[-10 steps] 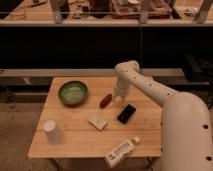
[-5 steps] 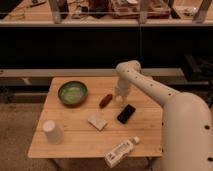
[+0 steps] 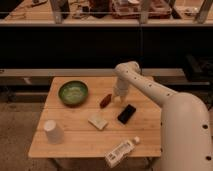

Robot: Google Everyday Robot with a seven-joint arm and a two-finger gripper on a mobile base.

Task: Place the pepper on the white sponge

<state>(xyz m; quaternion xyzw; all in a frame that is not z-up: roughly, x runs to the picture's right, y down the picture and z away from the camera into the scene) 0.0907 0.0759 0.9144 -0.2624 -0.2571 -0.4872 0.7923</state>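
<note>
The arm reaches over the desk [image 3: 75, 144] and bends downward, its pincer [image 3: 118, 98] low just beside the pepper [image 3: 105, 100]; it is partly spread. One pepper lies near but apart from one white sponge [image 3: 97, 121]. Also one phone [image 3: 126, 113], bowl [image 3: 73, 92], cup [image 3: 53, 131] and bottle [image 3: 121, 151].

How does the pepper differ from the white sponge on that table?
The pepper is dark red, slim and elongated; the white sponge is a cream rectangular block. The pepper lies beside the gripper; the sponge lies nearer the camera. Both rest on the wooden table.
</note>
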